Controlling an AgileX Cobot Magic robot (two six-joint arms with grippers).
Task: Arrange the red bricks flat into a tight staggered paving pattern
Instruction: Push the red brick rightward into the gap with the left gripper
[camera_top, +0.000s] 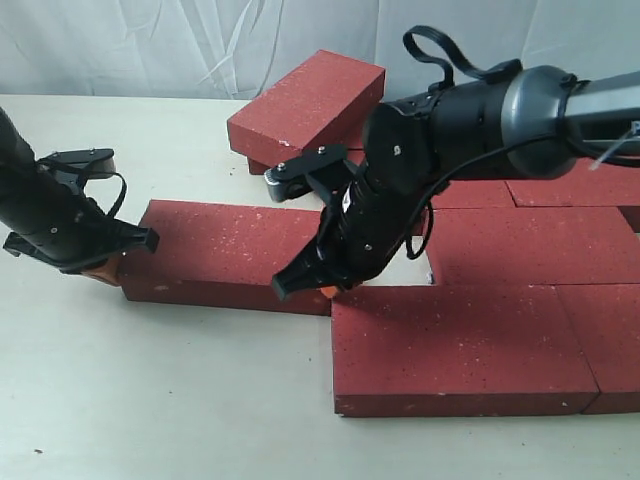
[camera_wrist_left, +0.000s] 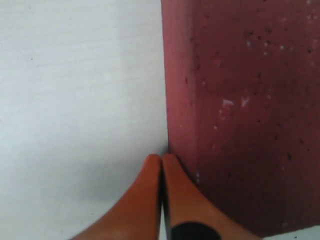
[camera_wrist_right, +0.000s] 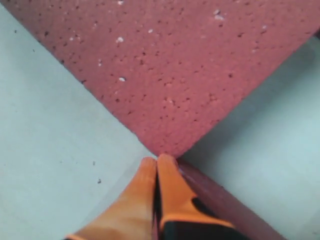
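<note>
Several red bricks lie flat on the pale table. One loose brick (camera_top: 230, 252) lies left of the paved group (camera_top: 520, 250). My left gripper (camera_top: 102, 270) is shut and empty, its orange fingertips (camera_wrist_left: 161, 158) touching the left end of that brick (camera_wrist_left: 245, 100). My right gripper (camera_top: 327, 291) is shut and empty too, tips (camera_wrist_right: 157, 160) down at the loose brick's near right corner (camera_wrist_right: 175, 75), where it meets the front brick (camera_top: 460, 350). The front brick's edge (camera_wrist_right: 227, 202) runs beside the right fingers.
Another red brick (camera_top: 310, 98) lies tilted on top of others at the back. A small gap of bare table (camera_top: 415, 270) shows between the loose brick and the paved rows. Bare table (camera_top: 150, 390) spreads to the front left. A white cloth (camera_top: 150, 45) hangs behind.
</note>
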